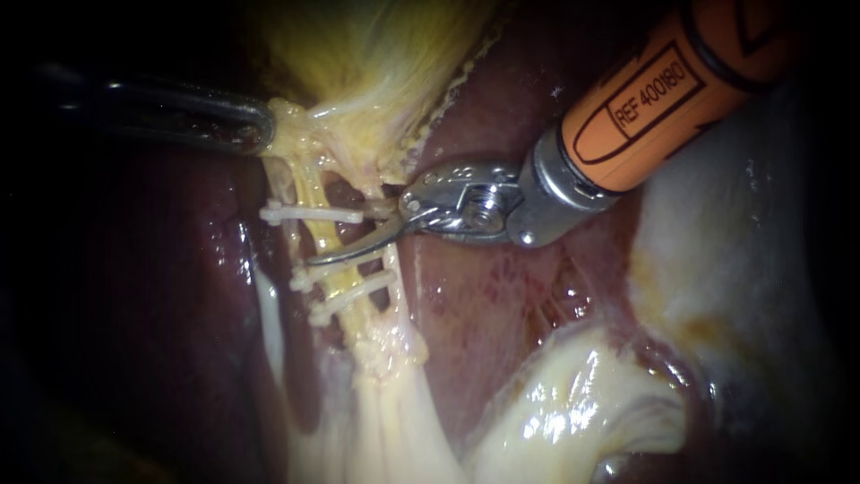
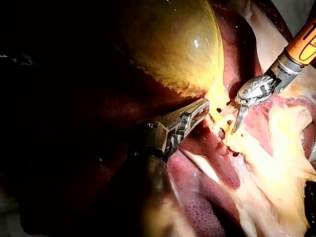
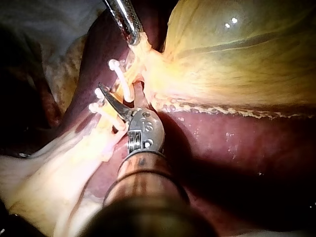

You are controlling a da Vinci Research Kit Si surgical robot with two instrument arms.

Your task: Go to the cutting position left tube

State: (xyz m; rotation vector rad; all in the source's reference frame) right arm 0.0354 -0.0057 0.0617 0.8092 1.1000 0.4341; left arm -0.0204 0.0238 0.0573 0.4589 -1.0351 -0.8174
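My right instrument [image 1: 330, 251], with an orange shaft and two thin blades, comes in from the upper right. One blade lies across the yellow left tube [image 1: 315, 235], between the upper white clip [image 1: 313, 214] and two lower clips [image 1: 345, 287]. Its other blade disappears behind the tissue, so the jaws stand open around the tube. My left instrument [image 1: 262, 133] holds the yellow tissue at the gallbladder's [image 1: 376, 63] neck, jaws shut on it. The right wrist view shows the blade [image 3: 112, 101] among the clips [image 3: 118, 74].
Dark red liver [image 1: 502, 287] lies beneath and to both sides. Pale fatty tissue [image 1: 573, 412] sits at the lower right, with more whitish tissue [image 1: 743, 251] at the right. A second yellow strand [image 1: 387, 269] runs just right of the left tube.
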